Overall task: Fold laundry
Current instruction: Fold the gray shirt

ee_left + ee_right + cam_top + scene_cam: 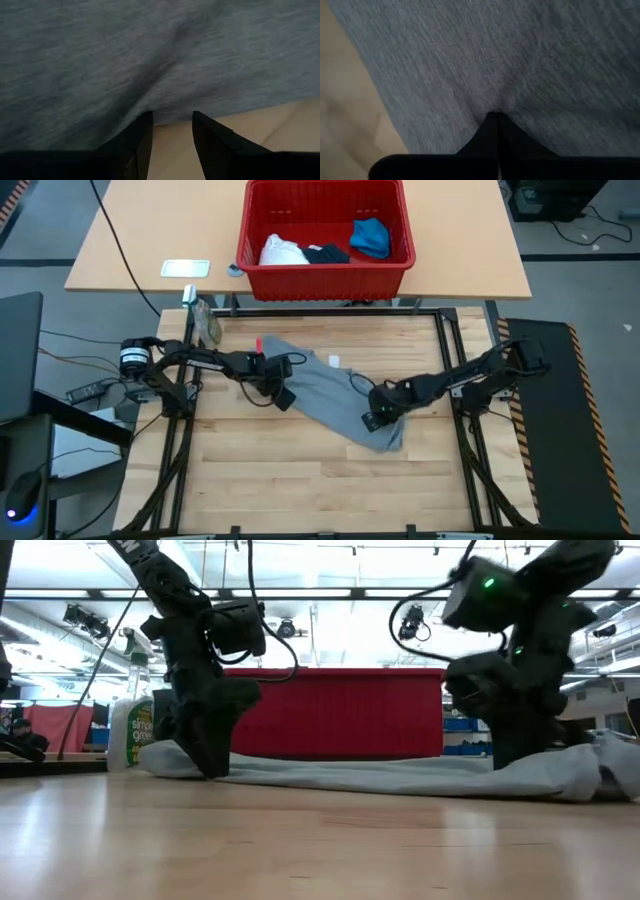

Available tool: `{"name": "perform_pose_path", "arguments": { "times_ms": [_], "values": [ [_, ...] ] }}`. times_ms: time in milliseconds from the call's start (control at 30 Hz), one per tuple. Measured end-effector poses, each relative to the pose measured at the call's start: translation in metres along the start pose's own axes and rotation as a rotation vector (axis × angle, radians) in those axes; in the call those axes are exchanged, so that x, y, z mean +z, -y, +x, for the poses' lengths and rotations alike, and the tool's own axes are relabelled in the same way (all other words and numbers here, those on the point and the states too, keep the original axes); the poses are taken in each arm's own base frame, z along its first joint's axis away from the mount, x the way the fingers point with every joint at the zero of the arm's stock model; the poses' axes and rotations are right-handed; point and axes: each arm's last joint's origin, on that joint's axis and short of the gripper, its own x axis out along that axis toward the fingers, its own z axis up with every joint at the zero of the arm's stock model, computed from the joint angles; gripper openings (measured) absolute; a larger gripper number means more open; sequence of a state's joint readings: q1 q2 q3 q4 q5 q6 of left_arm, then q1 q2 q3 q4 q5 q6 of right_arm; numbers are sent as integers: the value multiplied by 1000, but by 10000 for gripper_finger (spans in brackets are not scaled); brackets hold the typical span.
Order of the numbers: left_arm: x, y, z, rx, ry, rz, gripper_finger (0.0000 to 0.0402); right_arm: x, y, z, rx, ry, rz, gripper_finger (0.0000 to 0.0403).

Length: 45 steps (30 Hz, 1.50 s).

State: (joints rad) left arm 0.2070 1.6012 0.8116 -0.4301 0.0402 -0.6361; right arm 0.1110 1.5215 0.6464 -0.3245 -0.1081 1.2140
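The grey T-shirt [330, 385] lies slantwise on the wooden table, from the far left toward the near right, and rests flat except for a bunched near-right end [565, 770]. My left gripper [280, 392] points down at its left end, open. In the left wrist view, its fingers [172, 120] stand at the cloth's edge with bare table between them. My right gripper [377, 418] points down over the shirt's near-right part, shut on the cloth [497, 116]. The other laundry lies in the red basket. My left gripper comes from above. Its fingertips [145, 122] reach the shirt's edge [165, 107], where a crease runs up to them. Whether they touch the cloth I cannot tell. My right gripper pinches the shirt's cloth [495, 102] between its two shut fingers, slanting down from above. Small wrinkles run together at the fingertips. The shirt lies on the table around the hold; how many layers are held does not show.
The red basket [325, 275] stands on the far table with a white cloth [282, 250], a navy piece [327, 253] and a bright blue piece [370, 235] inside. A spray bottle [205, 320] stands at the far left corner. Bare wood [300, 480] lies toward the near edge.
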Motion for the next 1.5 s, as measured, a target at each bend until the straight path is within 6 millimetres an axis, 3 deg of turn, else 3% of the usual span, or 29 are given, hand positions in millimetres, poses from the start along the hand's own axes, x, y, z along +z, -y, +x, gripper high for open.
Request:
{"name": "perform_pose_path", "arguments": {
  "times_ms": [200,467,567,700,900,1033,1267,1500],
  "values": [
    [2,3,1,-36,22,209,142,-42,-19,4,77,-2,151,0],
    [4,33,-3,-369,93,498,142,-90,-50,-3,330,-63,247,9],
    [-2,37,-4,-371,62,469,142,-93,-61,-15,394,12,255,25],
    [-3,38,-14,-351,74,345,142,-77,-62,-22,346,87,227,36],
    [0,24,-37,-250,130,247,142,-43,-36,-15,82,113,178,23],
    [-9,13,-46,-162,90,234,142,-35,-22,-16,-51,85,170,6],
    [-34,-12,-22,-129,63,157,142,-58,-33,2,-5,10,211,4],
    [-58,-21,-13,-179,47,20,142,-98,-78,38,159,-146,235,3]
  ]
}}
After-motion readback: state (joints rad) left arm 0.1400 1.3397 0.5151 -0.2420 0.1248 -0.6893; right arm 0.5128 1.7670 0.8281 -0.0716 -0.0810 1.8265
